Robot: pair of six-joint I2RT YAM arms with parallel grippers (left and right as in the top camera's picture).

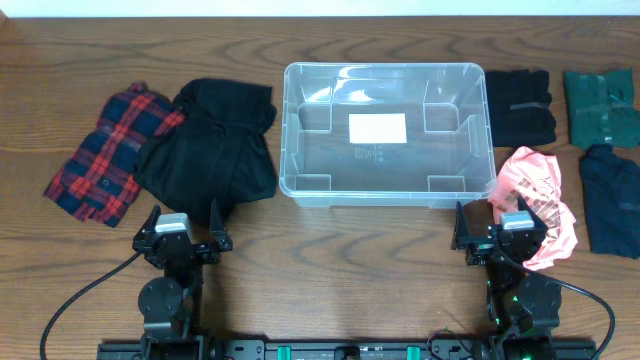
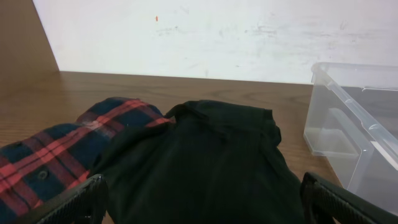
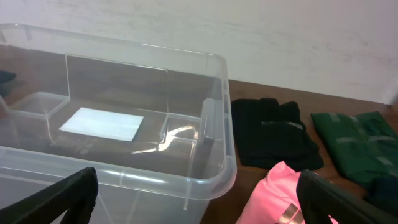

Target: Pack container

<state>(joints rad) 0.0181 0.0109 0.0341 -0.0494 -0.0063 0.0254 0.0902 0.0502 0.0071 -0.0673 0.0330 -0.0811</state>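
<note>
While both arms sit at the near edge of the wooden counter, the container stands upright in the middle of it, toward the far side, with a white label flat on its clear base. Just beside its left wall lies a crumpled black heap, which overlaps the edge of a red and navy plaid shirt spread further left. On the other side, a folded black piece lies just beside the far end of the right wall, and a green piece lies beyond it. A dark blue piece lies on the near side of the green one. A pink garment is bunched just beside the container's near right corner. The left jaws are spread wide and hold nothing, poised at the near edge of the black heap. In the left wrist view the heap fills the gap between the two dark fingertips. The right jaws are likewise spread wide and hold nothing, set over the near part of the pink garment. The right wrist view shows the container's near right corner between them and pink cloth by the right fingertip. Whether either pair touches fabric cannot be told.
</note>
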